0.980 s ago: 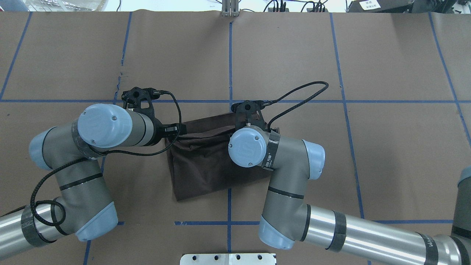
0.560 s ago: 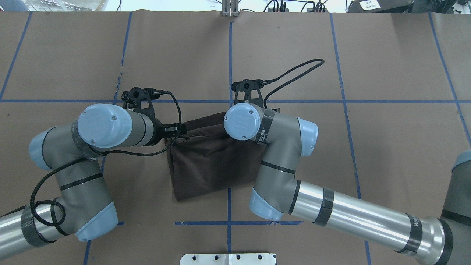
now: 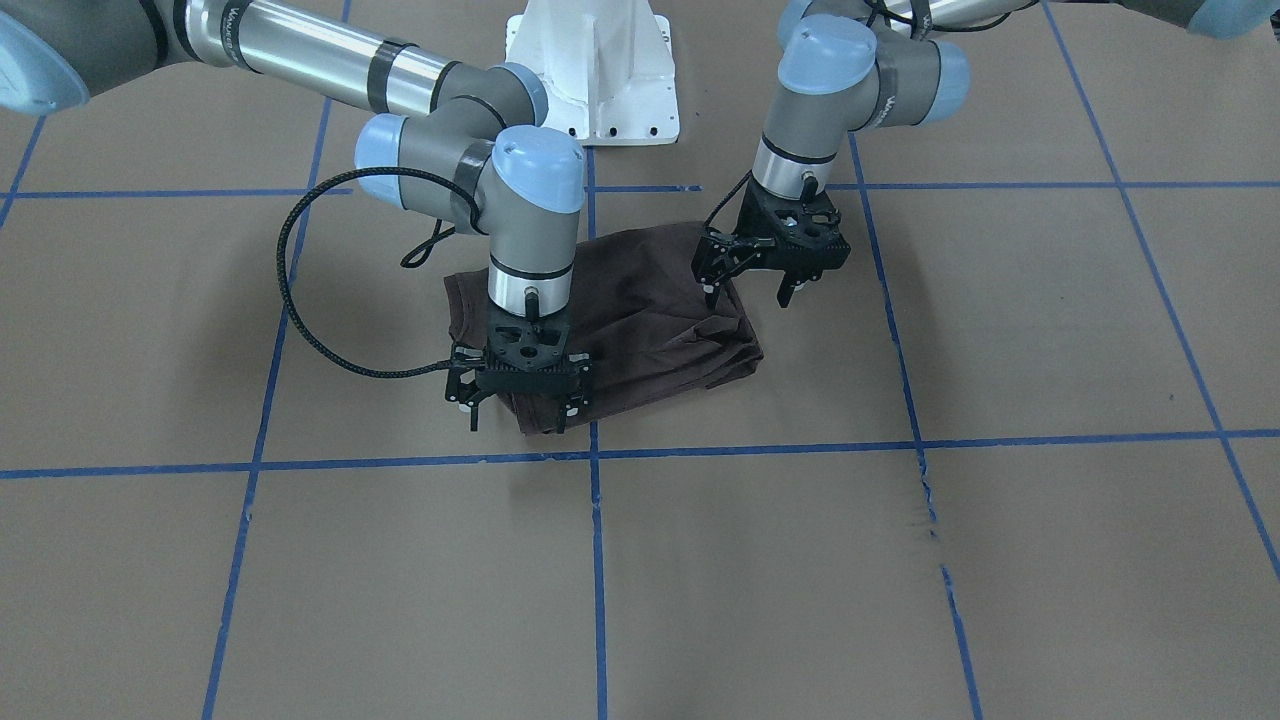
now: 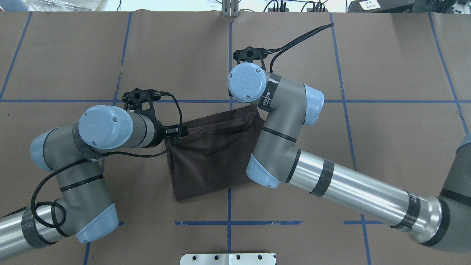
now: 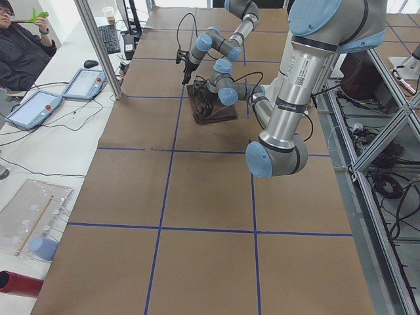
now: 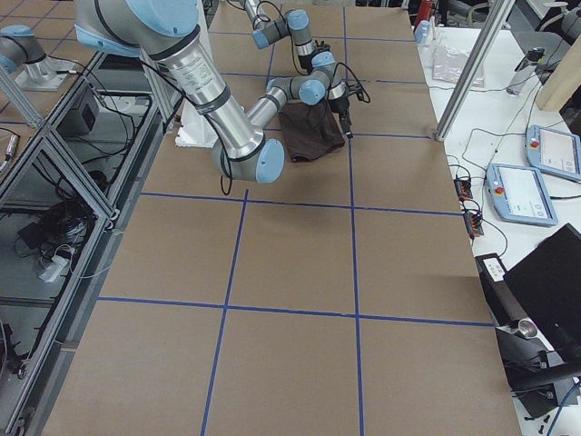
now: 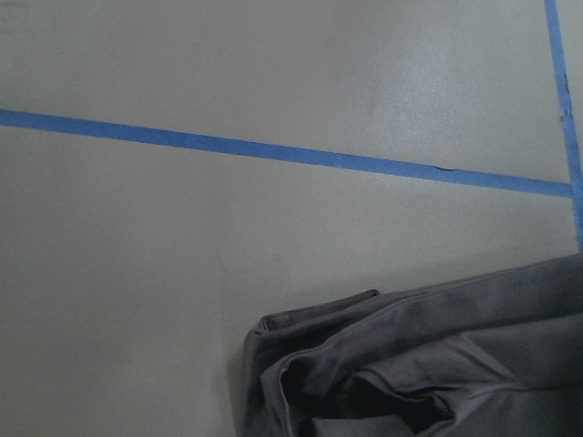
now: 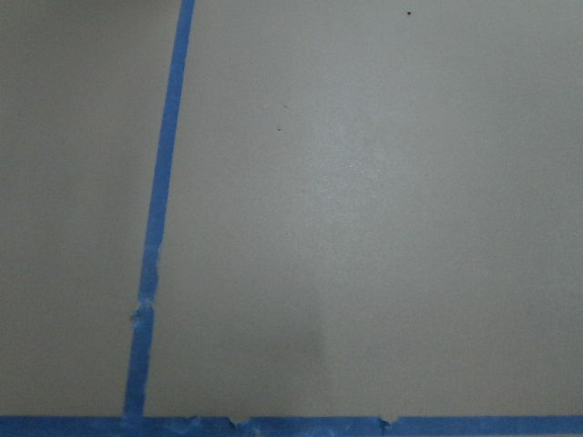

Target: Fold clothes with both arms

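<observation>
Both grippers hang empty, jaws apart: the folded T-shirt [image 3: 650, 310] lies just beside the left gripper [image 3: 750, 293] and below the raised right gripper [image 3: 516, 418]. Move the right gripper up and away, without snagging the folds.

- T-shirt [image 4: 209, 162]: dark brown, plain.
- Surface [image 4: 386, 66]: tan-brown paper covering, gridded with blue tape lines.
- Left arm [image 4: 81, 180] and right arm [image 4: 353, 189]: grey housings, silver tubes, light blue joint caps, black bands.
- Left end effector [image 3: 748, 292] and right end effector [image 3: 518, 418]: black.
- Cables [image 3: 281, 265]: black, seemingly of a braided weave.
- Base pedestal [image 3: 595, 80]: white.
</observation>
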